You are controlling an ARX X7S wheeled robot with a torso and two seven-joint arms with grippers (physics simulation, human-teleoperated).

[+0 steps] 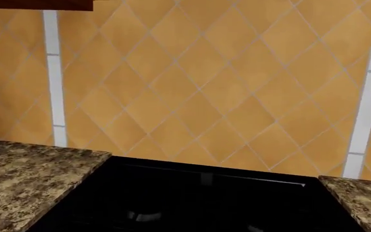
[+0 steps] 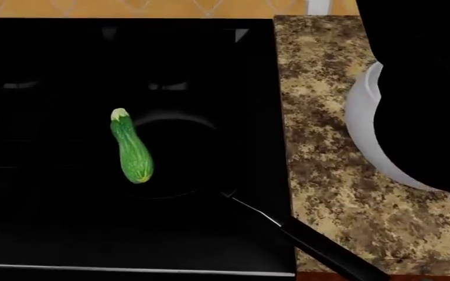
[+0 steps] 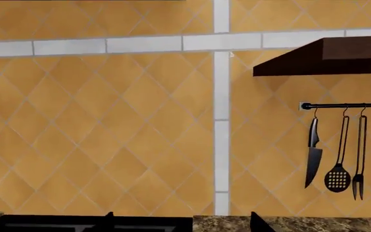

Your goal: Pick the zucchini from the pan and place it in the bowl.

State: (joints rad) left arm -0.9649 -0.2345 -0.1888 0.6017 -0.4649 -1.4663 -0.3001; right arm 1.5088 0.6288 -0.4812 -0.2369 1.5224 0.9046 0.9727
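The bright green zucchini (image 2: pixel 132 147) lies in the black pan (image 2: pixel 180 122), which barely stands out from the black stovetop; its long handle (image 2: pixel 323 250) reaches towards the front right over the counter. The white bowl (image 2: pixel 363 126) stands on the counter to the right, largely hidden by my black right arm (image 2: pixel 428 88). In the right wrist view only the two tips of my right gripper (image 3: pixel 181 220) show, wide apart and empty, facing the tiled wall. My left gripper shows in no view.
Black stovetop (image 2: pixel 68 64) fills the left of the head view, speckled granite counter (image 2: pixel 327 175) the right. The left wrist view shows the stovetop (image 1: pixel 198 198), counter (image 1: pixel 24 174) and orange tile wall (image 1: pixel 205 87). Utensils (image 3: pixel 340 154) hang on a rail under a dark shelf (image 3: pixel 327 55).
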